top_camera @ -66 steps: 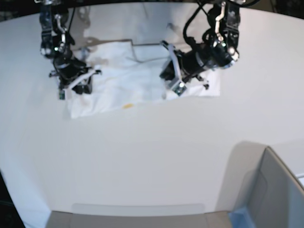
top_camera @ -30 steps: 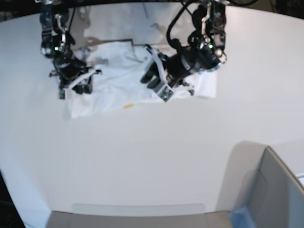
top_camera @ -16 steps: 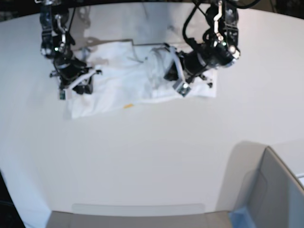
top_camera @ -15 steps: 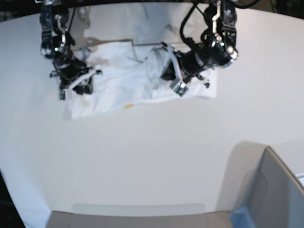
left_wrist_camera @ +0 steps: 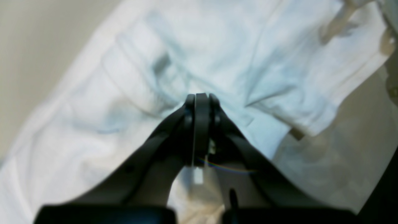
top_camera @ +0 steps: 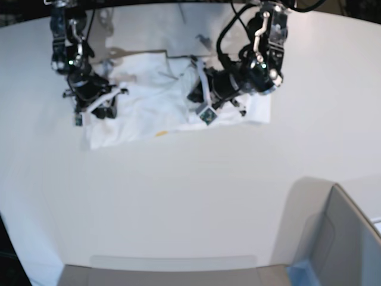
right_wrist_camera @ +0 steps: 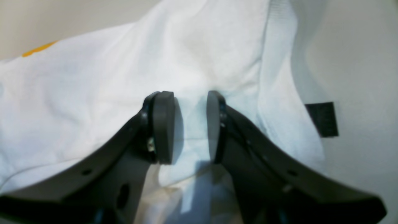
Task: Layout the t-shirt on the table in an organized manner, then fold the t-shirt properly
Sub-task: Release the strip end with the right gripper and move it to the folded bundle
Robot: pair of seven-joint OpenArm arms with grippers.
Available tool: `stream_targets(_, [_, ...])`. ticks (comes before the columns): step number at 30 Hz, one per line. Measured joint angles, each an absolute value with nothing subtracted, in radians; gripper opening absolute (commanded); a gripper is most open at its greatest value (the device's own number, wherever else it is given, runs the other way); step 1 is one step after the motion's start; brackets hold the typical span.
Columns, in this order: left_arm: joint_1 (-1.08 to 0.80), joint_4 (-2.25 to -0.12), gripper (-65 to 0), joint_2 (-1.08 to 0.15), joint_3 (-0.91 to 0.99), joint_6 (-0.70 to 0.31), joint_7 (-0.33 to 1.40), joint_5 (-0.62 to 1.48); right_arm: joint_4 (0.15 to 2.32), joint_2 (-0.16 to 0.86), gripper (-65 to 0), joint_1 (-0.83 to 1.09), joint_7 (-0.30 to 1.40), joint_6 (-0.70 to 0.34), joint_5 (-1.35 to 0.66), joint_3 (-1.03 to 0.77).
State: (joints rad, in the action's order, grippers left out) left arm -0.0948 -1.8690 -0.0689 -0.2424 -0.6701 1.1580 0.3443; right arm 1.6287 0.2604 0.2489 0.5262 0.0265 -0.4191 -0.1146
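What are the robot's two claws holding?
The left gripper is shut on nothing above the white cloth t-shirt. The right gripper straddles cloth; whether it grips is unclear.

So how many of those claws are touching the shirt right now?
1. The left claw is shut empty above the t-shirt near its middle; the right claw sits on the shirt's other end, with a fold of cloth between its parted tips.

No cloth is seen pinched between the left gripper (left_wrist_camera: 199,99) fingers — the t-shirt (left_wrist_camera: 217,56) is blurred there.
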Motion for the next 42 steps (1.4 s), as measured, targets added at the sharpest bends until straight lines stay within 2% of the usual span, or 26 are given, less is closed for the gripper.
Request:
stream_targets(4, [-0.095,-1.942,-65.0,-0.080,-0.229,-0.670,1.169,0.340,1.631,0.260,-46.1,0.247,0.527,0.027,-0.419,-0.115])
stream_targets(14, [-0.161,-1.974,-65.0,-0.164,0.028,-0.674,1.166,0.337,1.832,0.260,-45.6,0.257,0.580,0.027,-0.422,-0.114])
stream_targets(17, [-0.171,-1.974,-65.0,-0.163,0.030,-0.676,1.166,0.342,1.892,0.260,-41.4,0.258,0.591,0.028,-0.448,-0.116])
stream_targets(20, [-0.172,-1.963,-65.0,-0.161,0.028,-0.678,1.165,0.344,1.930,0.255,-34.5,0.258,0.668,0.022,-0.598,-0.163])
stream_targets(22, [-0.173,-1.947,-65.0,-0.163,0.028,-0.678,1.166,0.343,1.930,0.255,-32.0,0.260,0.686,0.029,-0.710,-0.244])
stream_targets(24, [-0.175,-1.945,-65.0,-0.164,0.028,-0.677,1.166,0.340,1.925,0.258,-32.3,0.260,0.694,0.029,-0.839,-0.340])
stream_targets(27, [-0.175,-1.941,-65.0,-0.163,0.026,-0.678,1.166,0.343,1.888,0.269,-32.6,0.273,0.684,0.028,-0.929,-0.452])
stream_targets(31, [-0.175,-1.940,-65.0,-0.162,0.026,-0.678,1.166,0.341,1.808,0.332,-32.6,0.282,0.809,0.033,-0.967,-0.484])
stream_targets(42, [-0.175,-1.939,-65.0,-0.153,0.026,-0.678,1.166,0.344,1.698,0.318,-32.6,0.304,0.814,0.029,-0.971,-0.480])
